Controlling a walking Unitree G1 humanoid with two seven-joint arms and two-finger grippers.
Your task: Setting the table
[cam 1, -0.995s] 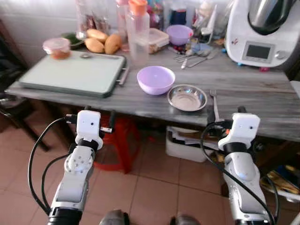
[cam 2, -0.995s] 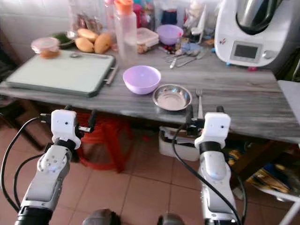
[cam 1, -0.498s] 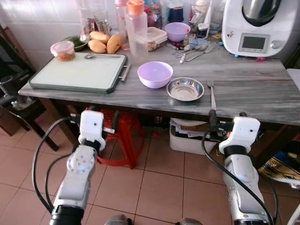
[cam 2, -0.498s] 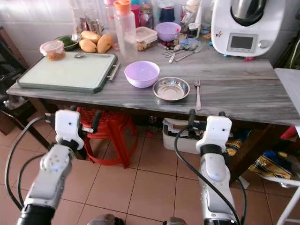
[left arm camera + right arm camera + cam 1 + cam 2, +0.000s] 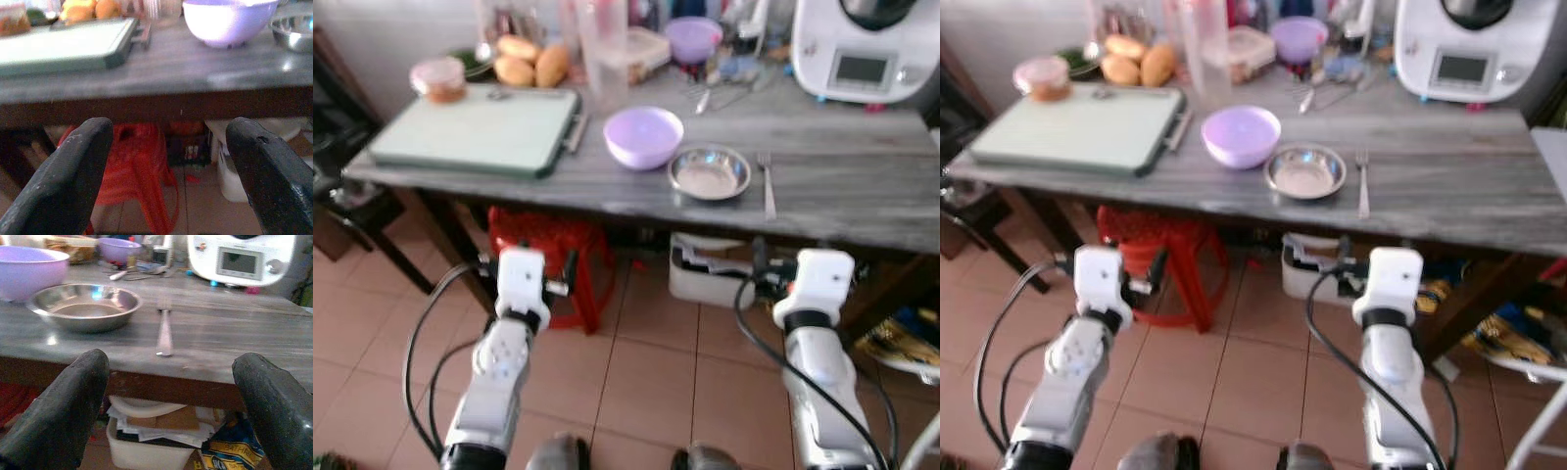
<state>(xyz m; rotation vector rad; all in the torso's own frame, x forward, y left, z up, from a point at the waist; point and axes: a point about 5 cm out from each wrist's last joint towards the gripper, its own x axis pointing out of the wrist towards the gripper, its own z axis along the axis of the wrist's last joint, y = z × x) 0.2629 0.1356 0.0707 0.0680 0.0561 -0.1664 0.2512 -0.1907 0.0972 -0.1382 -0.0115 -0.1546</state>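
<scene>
- Grey wooden table (image 5: 862,196) ahead, red stool (image 5: 548,245) beneath, tiled floor below.
- Fork (image 5: 165,330) flat on the tabletop, just beside steel bowl (image 5: 85,306); lilac bowl (image 5: 643,136) next along.
- Right gripper (image 5: 171,396) short of the table edge, fingers spread wide, fork beyond.
- Left gripper (image 5: 166,166) likewise parted, facing the green tray (image 5: 63,49).

A lilac bowl (image 5: 643,136), steel bowl (image 5: 709,173) and fork (image 5: 768,185) sit side by side on the table.

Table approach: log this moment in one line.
left gripper open, short of table | right gripper open, facing fork | nothing held
</scene>
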